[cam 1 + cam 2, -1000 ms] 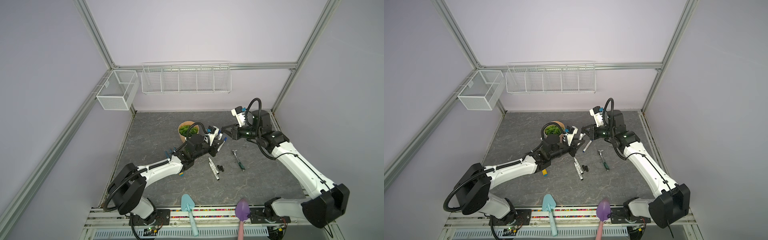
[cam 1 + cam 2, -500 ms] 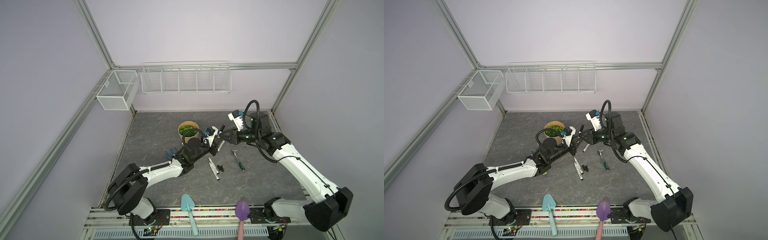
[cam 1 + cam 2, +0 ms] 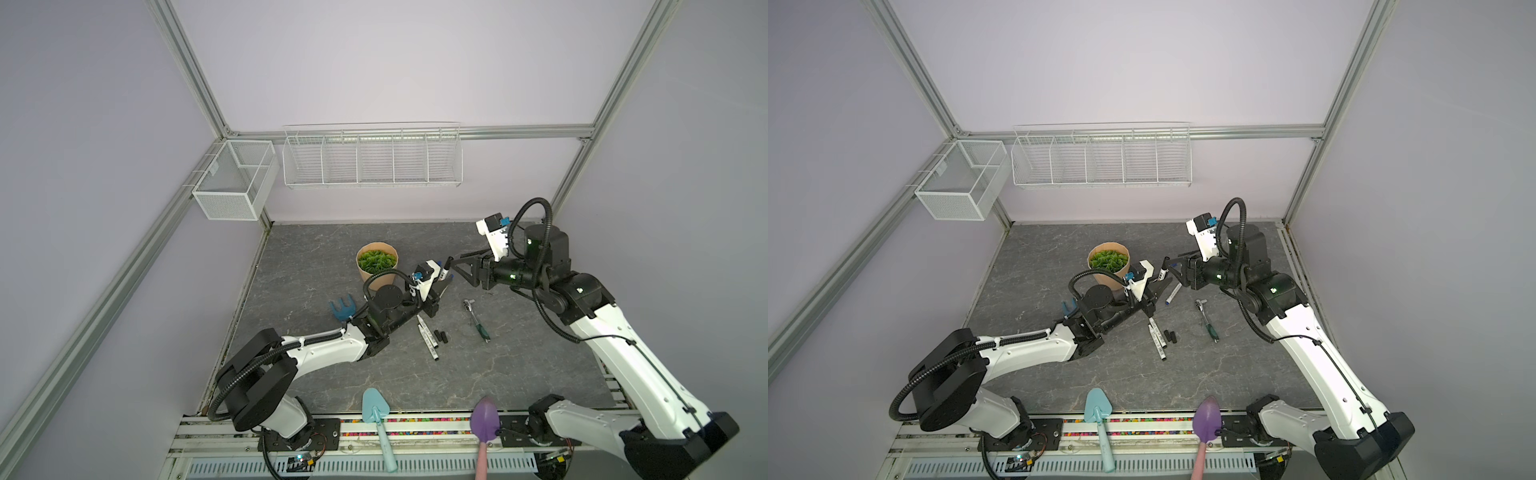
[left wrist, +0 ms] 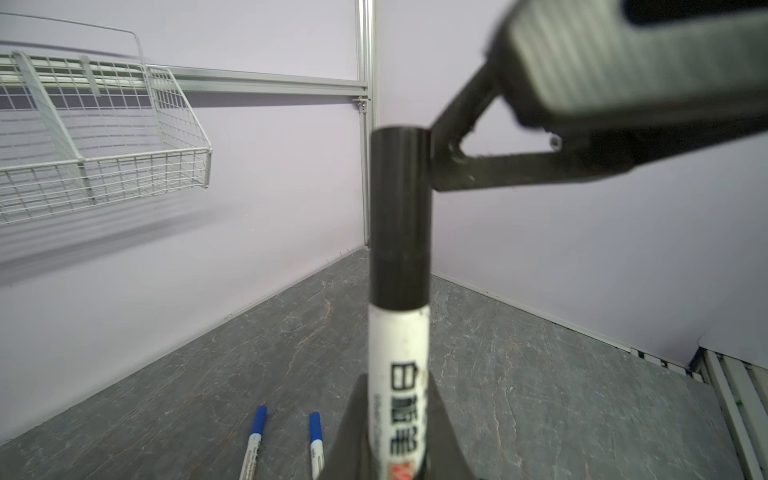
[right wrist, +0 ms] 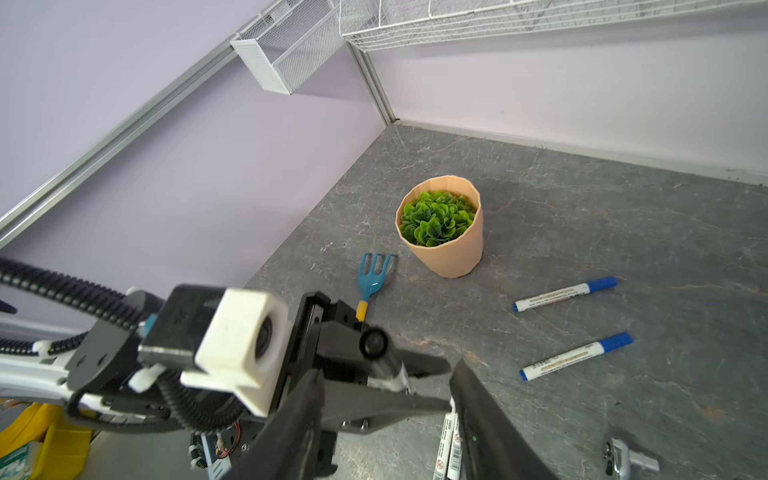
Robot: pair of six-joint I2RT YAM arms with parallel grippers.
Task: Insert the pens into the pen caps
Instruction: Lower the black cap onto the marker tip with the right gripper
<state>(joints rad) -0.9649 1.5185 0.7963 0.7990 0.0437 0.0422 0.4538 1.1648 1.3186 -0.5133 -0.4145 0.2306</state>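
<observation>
My left gripper (image 3: 439,287) (image 4: 399,436) is shut on a white pen (image 3: 444,273) (image 4: 398,374) that points up and away. A black pen cap (image 4: 400,216) (image 3: 1165,262) sits on the pen's tip. Just right of the cap my right gripper (image 3: 459,266) (image 5: 386,411) stands open, its fingers (image 4: 478,166) clear of the cap. Two more white pens (image 3: 428,336) lie on the table below the left gripper, with two loose black caps (image 3: 440,336) beside them. Two pens with blue caps (image 5: 565,293) (image 5: 577,355) lie further back.
A green-handled ratchet (image 3: 476,318) lies right of the loose pens. A potted plant (image 3: 376,266) and a blue hand rake (image 3: 343,309) are behind the left arm. Two toy shovels (image 3: 376,415) (image 3: 484,424) rest at the front edge. Wire baskets (image 3: 372,156) hang on the back wall.
The right gripper has opened and let go of the black cap, which stays on the pen, and has drawn back a little to the right. The left gripper still holds the pen.
</observation>
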